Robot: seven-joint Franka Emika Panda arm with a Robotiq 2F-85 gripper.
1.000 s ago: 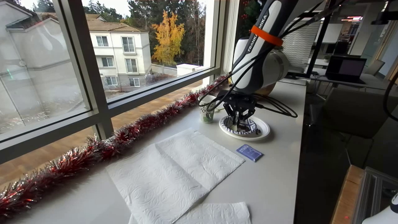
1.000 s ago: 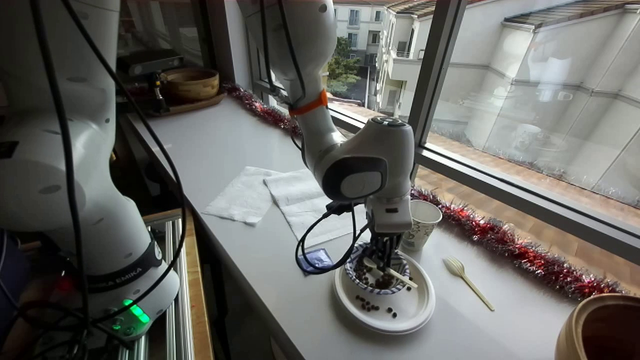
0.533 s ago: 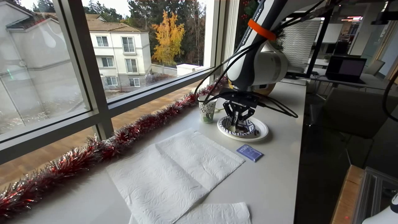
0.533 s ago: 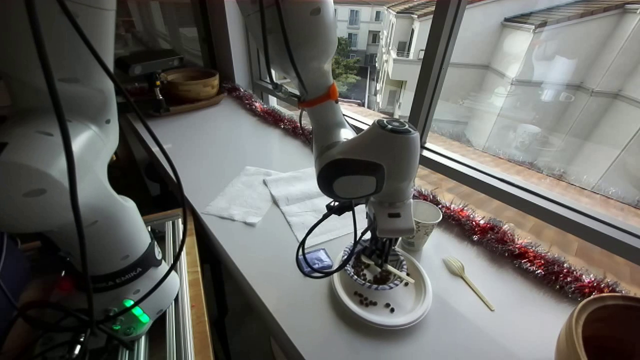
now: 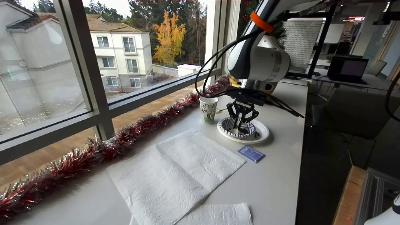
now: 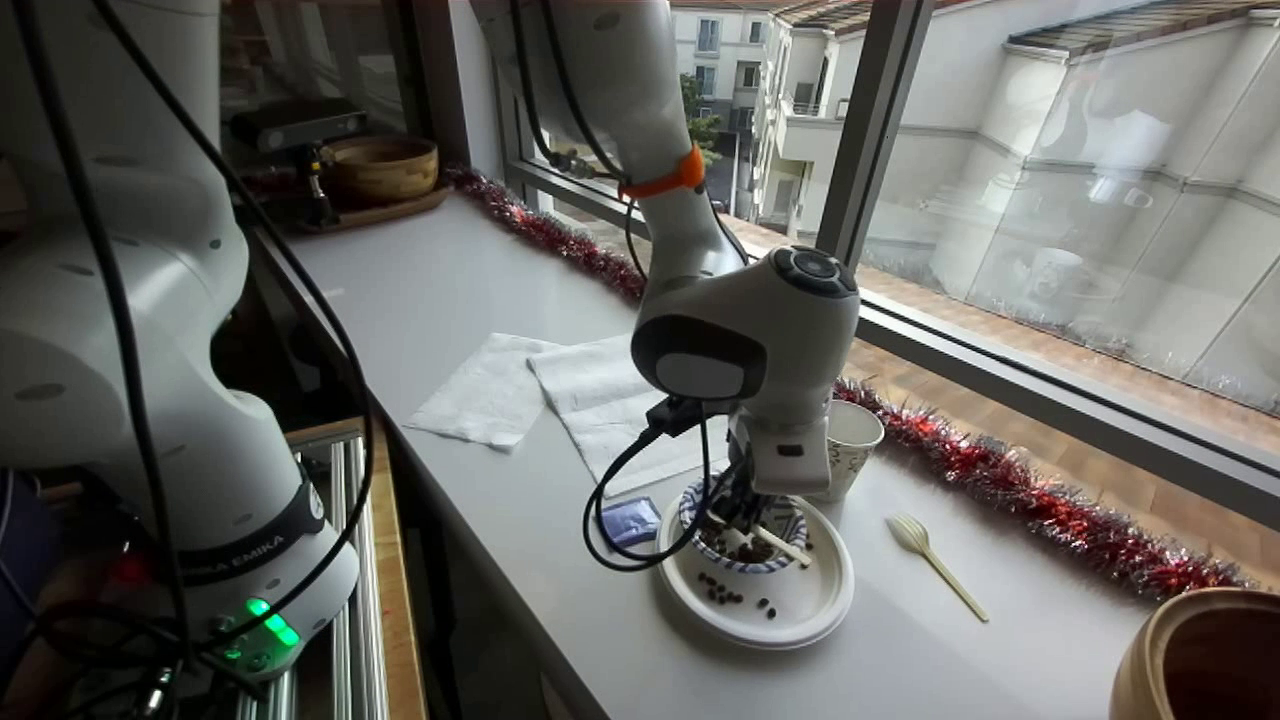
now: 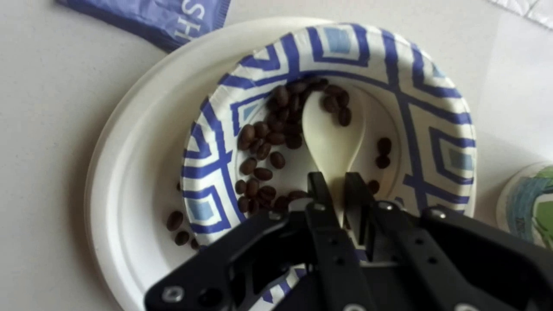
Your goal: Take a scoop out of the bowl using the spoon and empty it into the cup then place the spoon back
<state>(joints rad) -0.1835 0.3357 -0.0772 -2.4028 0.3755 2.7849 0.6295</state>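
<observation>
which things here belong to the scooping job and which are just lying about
Part of the job:
spoon, held in the gripper
patterned bowl and its brown beans
cup
white plate under the bowl, as support

Just lying about:
blue packet
fork
paper towels
red-silver tinsel
wooden bowls

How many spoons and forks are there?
2: a spoon gripped by the tool, reaching into the patterned bowl, and a fork lying on the table. More could be hidden.

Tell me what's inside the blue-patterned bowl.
Dark brown beans, many bunched along one side, and the head of the spoon, a few beans at its tip. The gripper hides part of the bowl; what lies beneath gripper or spoon can't be seen.
</observation>
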